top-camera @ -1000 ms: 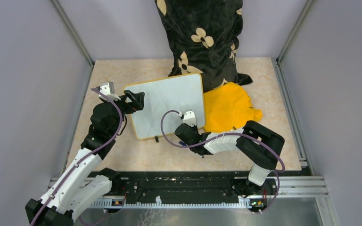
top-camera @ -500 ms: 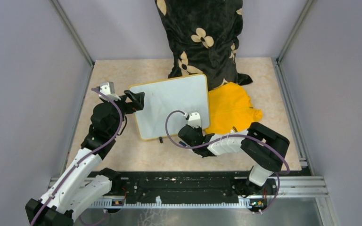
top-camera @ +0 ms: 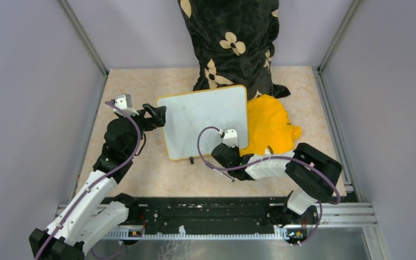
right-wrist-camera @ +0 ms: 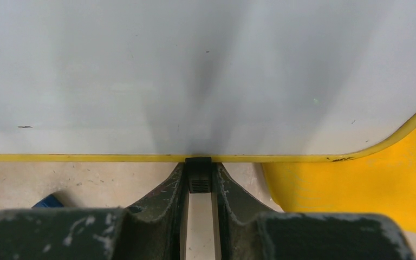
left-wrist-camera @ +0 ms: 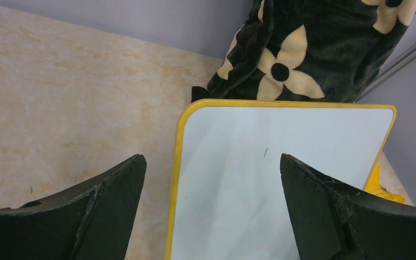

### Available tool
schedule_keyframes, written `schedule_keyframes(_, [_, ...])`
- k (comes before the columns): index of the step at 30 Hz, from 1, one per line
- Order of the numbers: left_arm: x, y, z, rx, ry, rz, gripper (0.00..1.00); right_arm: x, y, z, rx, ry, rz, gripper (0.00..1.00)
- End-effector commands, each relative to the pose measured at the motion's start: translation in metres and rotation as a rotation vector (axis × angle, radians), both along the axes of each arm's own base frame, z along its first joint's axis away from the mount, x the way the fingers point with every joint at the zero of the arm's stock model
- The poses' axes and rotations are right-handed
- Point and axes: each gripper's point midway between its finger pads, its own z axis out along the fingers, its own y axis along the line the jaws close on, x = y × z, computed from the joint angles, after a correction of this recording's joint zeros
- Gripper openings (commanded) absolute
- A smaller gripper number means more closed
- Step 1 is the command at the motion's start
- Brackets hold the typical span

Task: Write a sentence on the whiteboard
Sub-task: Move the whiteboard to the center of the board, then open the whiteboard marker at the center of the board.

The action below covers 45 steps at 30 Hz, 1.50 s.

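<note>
On the tan tabletop, viewed from overhead: found the whiteboard (top-camera: 206, 116) lying flat and skewed. Saw its far right corner near a dark floral cushion (top-camera: 230, 43) and its right edge appearing to overlap a yellow cloth (top-camera: 271, 127). Saw no sentence on it and a marker on the table in front of it, by the right gripper. Placed the left gripper (top-camera: 156, 114) at the board's left edge and the right gripper (top-camera: 233, 145) at its near edge.

At the left wrist: saw the jaws spread wide and holding nothing, one finger over bare table and the other over the board. Could not tell whether either touched. Noted a blank white surface apart from a tiny dark fleck.

At the right wrist: saw the jaws drawn narrow, pinching a small black clip (right-wrist-camera: 199, 181) on the yellow frame. Noted the cloth just beside the corner, plus the blue end of the marker.

Judged the risks:
- Might lose so small a pinch, or tear the clip off, under any sideways pull.
- Might pivot the board about that single point, with nothing steadying the left edge.
- Might bunch the cloth beneath and leave the board rocking.
- Could not begin writing with no pen in either gripper.
</note>
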Motion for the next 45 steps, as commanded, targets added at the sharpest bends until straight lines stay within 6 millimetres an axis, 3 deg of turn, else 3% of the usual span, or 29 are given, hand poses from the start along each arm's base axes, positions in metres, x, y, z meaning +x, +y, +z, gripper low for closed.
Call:
schedule_keyframes(1, [-0.002, -0.002, 0.008, -0.007, -0.026, -0.010, 0.99, 0.001, -0.004, 0.010, 0.029, -0.016, -0.001, 0.20])
schedule_keyframes(5, [-0.002, -0.002, 0.008, -0.006, -0.028, -0.012, 0.99, 0.000, 0.002, 0.015, 0.072, -0.017, 0.018, 0.41])
schedule_keyframes(10, [-0.002, -0.002, 0.009, -0.007, -0.030, -0.013, 0.99, -0.003, 0.010, 0.025, 0.116, -0.015, 0.047, 0.50])
schedule_keyframes(15, [-0.003, -0.002, 0.009, -0.003, -0.032, -0.017, 0.99, -0.012, 0.020, 0.051, 0.174, -0.032, 0.114, 0.55])
schedule_keyframes(20, [-0.005, -0.008, 0.013, 0.001, -0.046, -0.054, 0.99, -0.038, 0.033, 0.059, 0.230, 0.026, 0.291, 0.55])
schedule_keyframes(28, [-0.009, -0.009, 0.018, -0.004, -0.063, -0.070, 0.99, -0.066, 0.028, 0.033, 0.134, 0.141, 0.427, 0.55])
schedule_keyframes(33, [-0.007, -0.013, 0.014, 0.002, -0.054, -0.084, 0.99, -0.073, 0.034, 0.027, 0.065, 0.160, 0.477, 0.53])
schedule_keyframes(39, [-0.008, -0.010, 0.015, 0.001, -0.057, -0.073, 0.99, -0.075, 0.025, 0.010, 0.004, 0.206, 0.428, 0.49])
schedule_keyframes(45, [-0.008, -0.011, 0.016, -0.003, -0.056, -0.078, 0.99, -0.079, 0.026, 0.008, 0.020, 0.222, 0.395, 0.36])
